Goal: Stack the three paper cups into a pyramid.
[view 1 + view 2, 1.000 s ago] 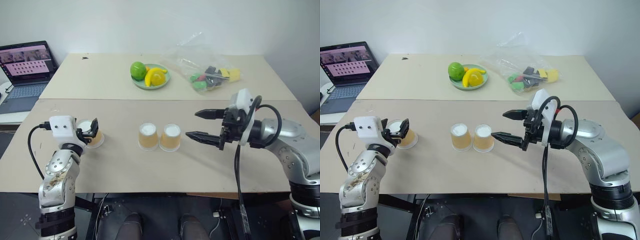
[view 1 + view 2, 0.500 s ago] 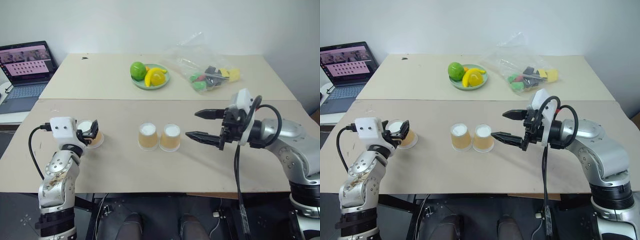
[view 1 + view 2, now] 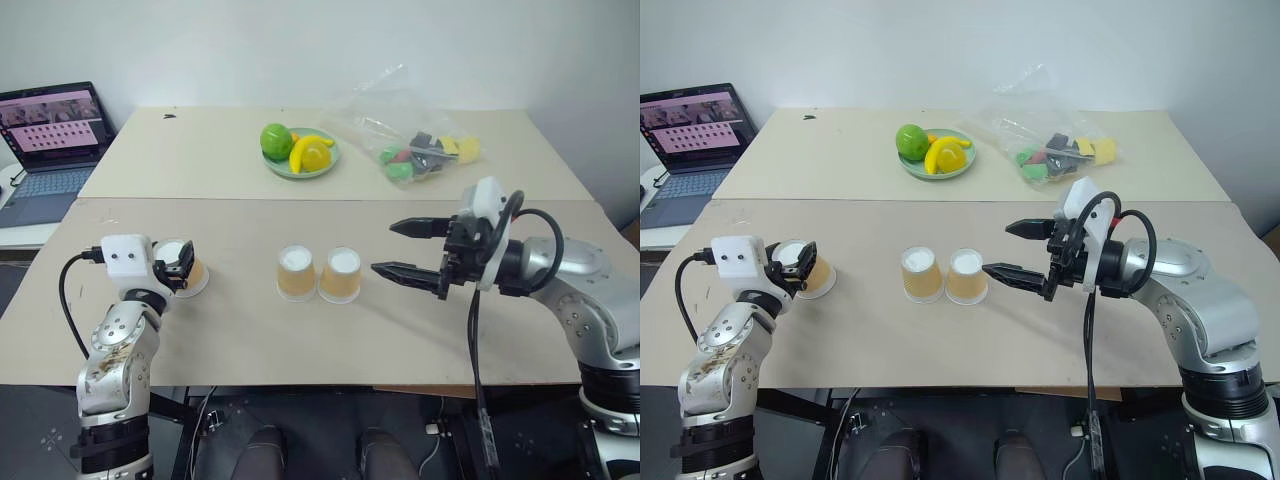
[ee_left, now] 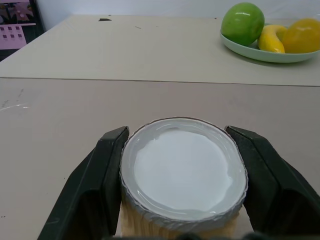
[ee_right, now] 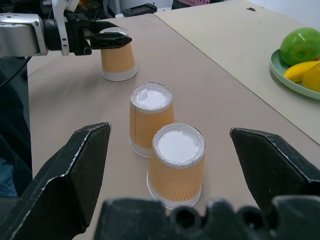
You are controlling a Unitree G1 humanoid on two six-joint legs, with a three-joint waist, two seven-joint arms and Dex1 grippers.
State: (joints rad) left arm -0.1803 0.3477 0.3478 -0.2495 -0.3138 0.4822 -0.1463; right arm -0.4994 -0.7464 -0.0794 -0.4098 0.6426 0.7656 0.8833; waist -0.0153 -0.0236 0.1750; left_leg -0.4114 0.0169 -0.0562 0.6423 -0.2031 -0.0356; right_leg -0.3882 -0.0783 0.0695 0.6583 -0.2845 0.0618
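Three tan-orange paper cups stand upside down on the near table, white bases up. Two of them (image 3: 296,272) (image 3: 340,275) touch side by side at the middle. The third cup (image 3: 187,274) stands apart at the left, and my left gripper (image 3: 178,265) is shut on its upper wall; the left wrist view has a finger pressed to each side of this cup (image 4: 182,175). My right gripper (image 3: 384,248) hovers open just right of the middle pair, above the table, with nothing between its fingers. No cup rests on another.
On the far table sit a green plate of fruit (image 3: 300,152) and a clear plastic bag of small items (image 3: 420,140). A laptop (image 3: 50,140) stands open at the far left. A seam (image 3: 330,199) runs between the two tables.
My left gripper's fingers have closed onto the left cup. Both arms and all three cups have stayed where they were.
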